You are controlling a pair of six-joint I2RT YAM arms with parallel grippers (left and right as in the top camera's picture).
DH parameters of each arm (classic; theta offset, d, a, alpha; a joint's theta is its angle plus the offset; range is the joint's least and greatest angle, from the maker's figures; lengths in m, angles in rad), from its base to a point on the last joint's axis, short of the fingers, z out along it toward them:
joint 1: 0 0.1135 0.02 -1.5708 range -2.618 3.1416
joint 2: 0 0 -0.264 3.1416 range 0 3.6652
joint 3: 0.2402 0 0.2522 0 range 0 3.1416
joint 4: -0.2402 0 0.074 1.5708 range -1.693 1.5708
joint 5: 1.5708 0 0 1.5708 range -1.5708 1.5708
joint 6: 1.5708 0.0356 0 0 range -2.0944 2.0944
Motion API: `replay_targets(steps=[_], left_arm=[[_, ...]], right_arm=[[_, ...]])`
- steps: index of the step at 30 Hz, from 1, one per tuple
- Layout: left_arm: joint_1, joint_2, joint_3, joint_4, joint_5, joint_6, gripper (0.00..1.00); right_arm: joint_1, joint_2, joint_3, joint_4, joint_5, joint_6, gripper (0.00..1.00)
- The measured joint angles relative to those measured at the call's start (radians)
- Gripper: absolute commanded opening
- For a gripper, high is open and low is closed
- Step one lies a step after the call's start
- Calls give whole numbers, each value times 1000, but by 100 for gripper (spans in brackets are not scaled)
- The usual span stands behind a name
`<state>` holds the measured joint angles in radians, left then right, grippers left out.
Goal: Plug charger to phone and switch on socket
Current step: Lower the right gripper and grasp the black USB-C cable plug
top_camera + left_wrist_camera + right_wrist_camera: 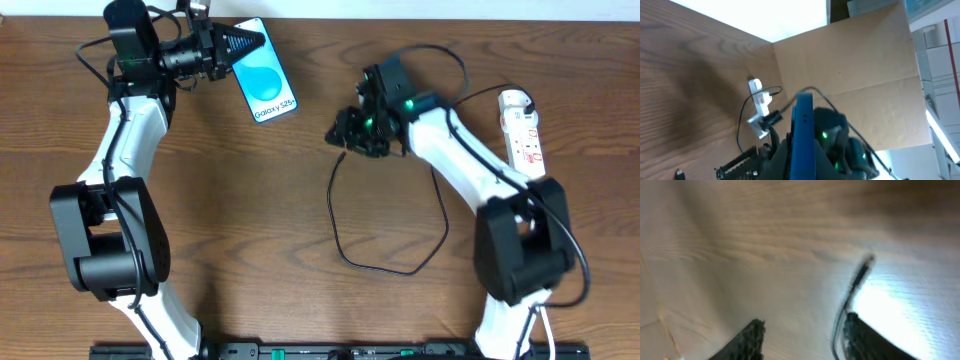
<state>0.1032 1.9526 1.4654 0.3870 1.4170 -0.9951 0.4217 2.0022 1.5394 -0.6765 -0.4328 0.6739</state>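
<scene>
The phone, blue screen up with "Galaxy S25+" text, is at the table's far middle. My left gripper is shut on its far end. In the left wrist view the phone shows edge-on between the jaws. The charger, a thin black cable, loops over the middle of the table. My right gripper is open just above the cable's free end. In the right wrist view the cable runs along the inside of the right finger, with its plug tip ahead on the wood. The socket lies at the far right.
A brown cardboard wall stands to the right of the table. The socket and the right arm show beyond the phone in the left wrist view. Both arm bases sit at the near edge of the table.
</scene>
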Motion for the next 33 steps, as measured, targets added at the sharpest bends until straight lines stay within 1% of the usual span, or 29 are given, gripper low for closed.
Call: replay_targets(steps=[2, 3, 5, 8, 9, 11, 17, 24, 33], left_arm=[[0, 0, 0, 0, 0, 2, 7], [0, 0, 0, 0, 0, 3, 8], [0, 0, 0, 0, 0, 5, 7], [0, 0, 0, 0, 0, 5, 7], [0, 0, 0, 0, 0, 5, 7], [0, 0, 0, 0, 0, 5, 8], [0, 0, 0, -30, -1, 8, 7], [0, 0, 0, -96, -18, 28, 8], [0, 0, 0, -99, -32, 31, 7]], right_arm=[[0, 48, 66, -56, 1, -18, 41], [0, 69, 87, -70, 0, -26, 42], [0, 97, 102, -85, 0, -35, 40], [0, 119, 103, -116, 3, -45, 34], [0, 126, 103, -122, 5, -48, 30], [0, 135, 103, -124, 9, -54, 26], [0, 136, 103, -125, 39, -57, 25], [3, 136, 103, -124, 56, -57, 27], [14, 151, 103, -123, 69, -54, 24]])
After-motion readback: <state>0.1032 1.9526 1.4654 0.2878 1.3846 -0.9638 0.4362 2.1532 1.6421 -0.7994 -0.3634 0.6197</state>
